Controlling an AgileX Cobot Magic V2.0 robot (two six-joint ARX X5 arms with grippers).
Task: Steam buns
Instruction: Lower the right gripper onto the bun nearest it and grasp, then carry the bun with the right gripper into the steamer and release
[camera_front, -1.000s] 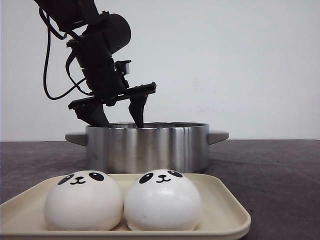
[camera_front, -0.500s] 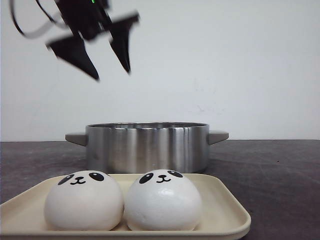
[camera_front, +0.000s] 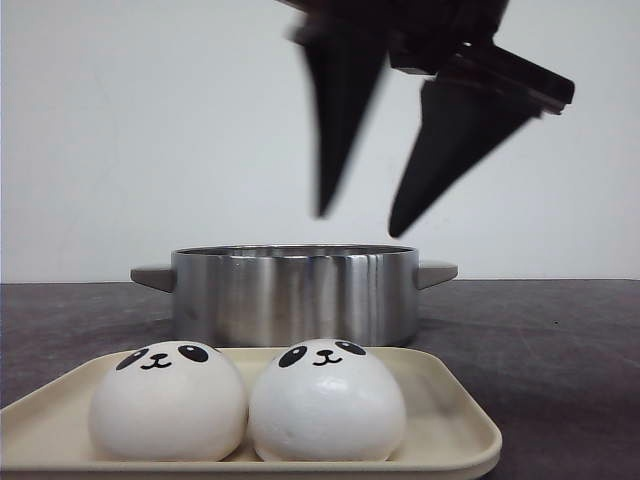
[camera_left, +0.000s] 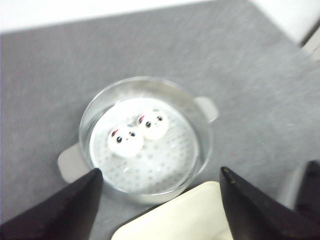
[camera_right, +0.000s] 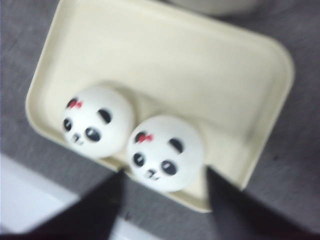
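Two panda-faced white buns (camera_front: 167, 400) (camera_front: 327, 400) sit side by side on the cream tray (camera_front: 450, 420); the right wrist view shows them as well (camera_right: 97, 120) (camera_right: 165, 152). Two more buns (camera_left: 125, 141) (camera_left: 153, 124) lie on the perforated insert inside the steel pot (camera_left: 202, 130). My right gripper (camera_front: 358, 222) is open and empty, hanging above the tray; in its own view (camera_right: 164, 171) its fingers straddle the right bun from above. My left gripper (camera_left: 160, 170) is open and empty, high above the pot, out of the front view.
The steel pot (camera_front: 295, 295) with two grey side handles stands just behind the tray on the dark table. The tray's corner (camera_left: 185, 215) shows beside the pot in the left wrist view. A white wall is behind.
My left gripper rose out of the pot, open, and left the front view. My right gripper came into the front view above the tray. The tray buns have not moved.
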